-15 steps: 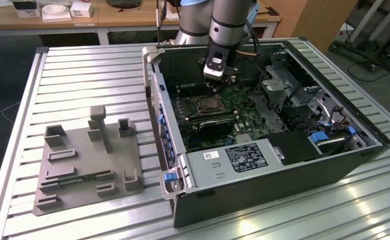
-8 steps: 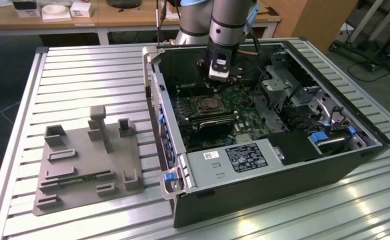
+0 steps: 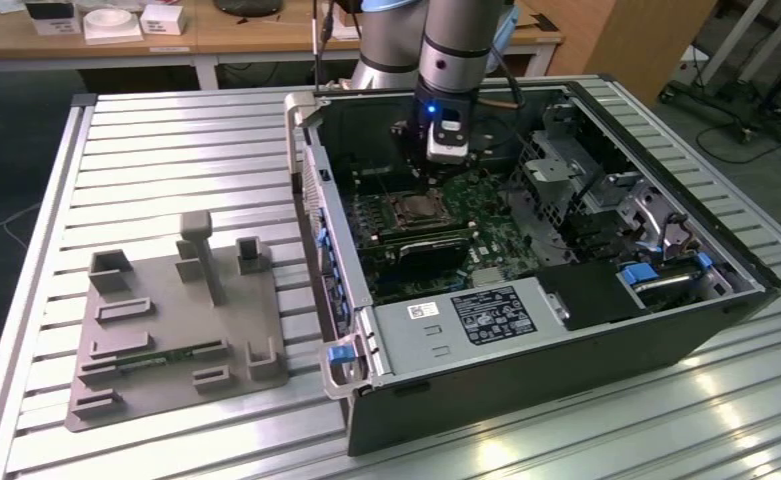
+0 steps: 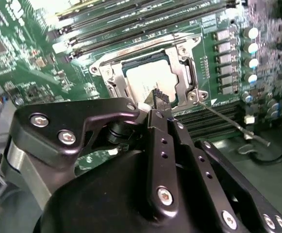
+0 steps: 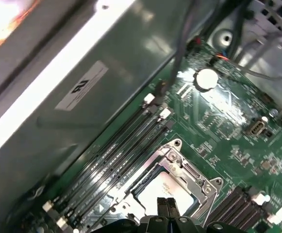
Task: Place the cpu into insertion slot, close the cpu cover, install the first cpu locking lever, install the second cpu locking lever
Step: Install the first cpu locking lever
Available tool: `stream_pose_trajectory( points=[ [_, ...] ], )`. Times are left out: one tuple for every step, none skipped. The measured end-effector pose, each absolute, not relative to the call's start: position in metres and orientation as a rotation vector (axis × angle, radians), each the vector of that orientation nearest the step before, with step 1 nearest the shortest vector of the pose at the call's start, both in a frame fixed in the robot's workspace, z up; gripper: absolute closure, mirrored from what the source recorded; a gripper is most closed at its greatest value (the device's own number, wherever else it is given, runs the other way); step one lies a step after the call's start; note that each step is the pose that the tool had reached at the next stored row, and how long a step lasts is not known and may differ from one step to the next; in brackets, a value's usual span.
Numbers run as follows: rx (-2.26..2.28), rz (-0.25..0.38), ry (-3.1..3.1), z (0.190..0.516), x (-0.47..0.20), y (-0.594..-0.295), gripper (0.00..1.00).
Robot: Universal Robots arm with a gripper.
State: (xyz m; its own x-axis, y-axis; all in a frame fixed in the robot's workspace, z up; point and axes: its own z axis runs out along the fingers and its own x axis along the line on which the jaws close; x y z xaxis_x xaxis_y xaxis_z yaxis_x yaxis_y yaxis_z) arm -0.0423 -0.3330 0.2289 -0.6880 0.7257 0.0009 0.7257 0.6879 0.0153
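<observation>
The open computer case (image 3: pixel 657 330) lies on the slatted table (image 3: pixel 163 150), with the motherboard (image 3: pixel 504 215) lining its floor. Beside the memory slots (image 5: pixel 116 155) along the board's edge, one cpu cover (image 4: pixel 182 60) lies folded flat over one cpu (image 4: pixel 145 81), which is seated in its socket. One locking lever (image 4: pixel 233 127) juts loose past the socket's corner; I cannot make out a second. The gripper (image 4: pixel 159 99) hovers over the cover's edge, its fingers pressed together and empty. The lever is best pushed with the tip, keeping clear of the chip.

The cpu (image 4: pixel 145 80) is lying flat in the socket on the green motherboard (image 4: pixel 29 58), silvery-grey top showing. The cpu cover (image 4: pixel 183 68), a silver frame, is lying down around it.
</observation>
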Motion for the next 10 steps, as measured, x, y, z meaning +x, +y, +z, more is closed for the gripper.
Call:
stream_pose_trajectory(
  points=[
    [1.213, 0.023, 2.892, 0.2288, -0.0423, -0.333, 0.9],
    [1.187, 0.023, 2.903, 0.2287, -0.0423, -0.333, 0.9],
    [1.161, 0.023, 2.914, 0.2286, -0.0423, -0.333, 0.9],
    [1.135, 0.023, 2.924, 0.2285, -0.0423, -0.333, 0.9],
    [1.107, 0.023, 2.935, 0.2284, -0.0423, -0.3331, 0.9],
    [1.081, 0.023, 2.945, 0.2283, -0.0423, -0.333, 0.9],
    [1.053, 0.023, 2.955, 0.2281, -0.0423, -0.333, 0.9],
    [1.026, 0.023, 2.965, 0.228, -0.0423, -0.333, 0.9],
    [1.001, 0.023, 2.974, 0.2279, -0.0423, -0.333, 0.9],
    [0.972, 0.023, 2.983, 0.2277, -0.0423, -0.333, 0.9]
  ],
)
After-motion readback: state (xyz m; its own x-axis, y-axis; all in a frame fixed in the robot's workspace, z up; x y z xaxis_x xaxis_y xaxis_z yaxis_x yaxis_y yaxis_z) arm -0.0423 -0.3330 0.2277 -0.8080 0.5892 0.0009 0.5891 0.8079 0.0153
